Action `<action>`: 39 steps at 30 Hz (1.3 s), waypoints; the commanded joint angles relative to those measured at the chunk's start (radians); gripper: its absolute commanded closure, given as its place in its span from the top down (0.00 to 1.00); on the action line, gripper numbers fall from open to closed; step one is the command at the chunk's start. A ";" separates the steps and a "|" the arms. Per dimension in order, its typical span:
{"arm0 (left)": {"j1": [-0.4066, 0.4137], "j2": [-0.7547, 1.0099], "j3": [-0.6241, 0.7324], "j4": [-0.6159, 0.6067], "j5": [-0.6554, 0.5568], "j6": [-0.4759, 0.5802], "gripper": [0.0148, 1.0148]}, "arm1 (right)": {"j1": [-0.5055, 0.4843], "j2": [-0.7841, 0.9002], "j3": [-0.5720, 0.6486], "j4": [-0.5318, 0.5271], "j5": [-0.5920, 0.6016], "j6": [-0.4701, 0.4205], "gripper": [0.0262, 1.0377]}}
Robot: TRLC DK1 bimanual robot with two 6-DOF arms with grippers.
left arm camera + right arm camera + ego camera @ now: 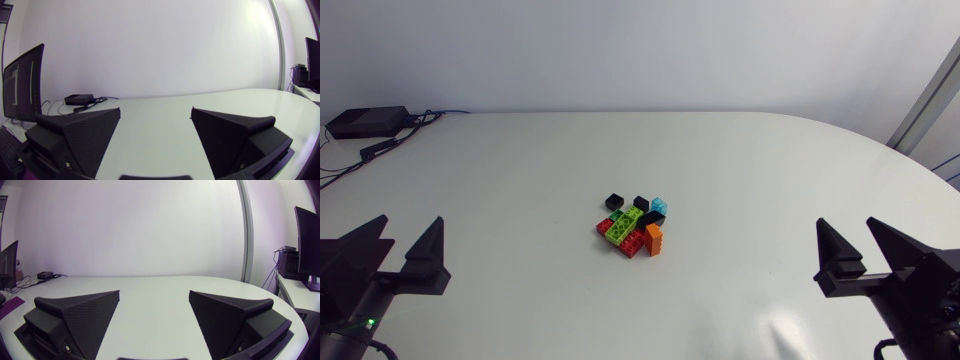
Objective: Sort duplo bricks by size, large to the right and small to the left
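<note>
Tabletop (520, 170) bears duplo bricks (634, 226) midway between left claw (411, 222) and right claw (845, 224); both spread.

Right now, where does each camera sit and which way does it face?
Head view: above the table, looking down on the duplo bricks; both arms' open jaws show.
Left wrist view: on the left arm, looking across the table; its open jaws show.
Right wrist view: on the right arm, the same.
All three share the table and black box.

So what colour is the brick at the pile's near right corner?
That brick is orange; head view shows it best.
</note>
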 commanded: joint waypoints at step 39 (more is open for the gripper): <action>-0.157 0.998 0.885 -0.673 -0.015 0.048 0.96 | 0.589 1.464 0.876 -0.307 0.100 0.133 0.93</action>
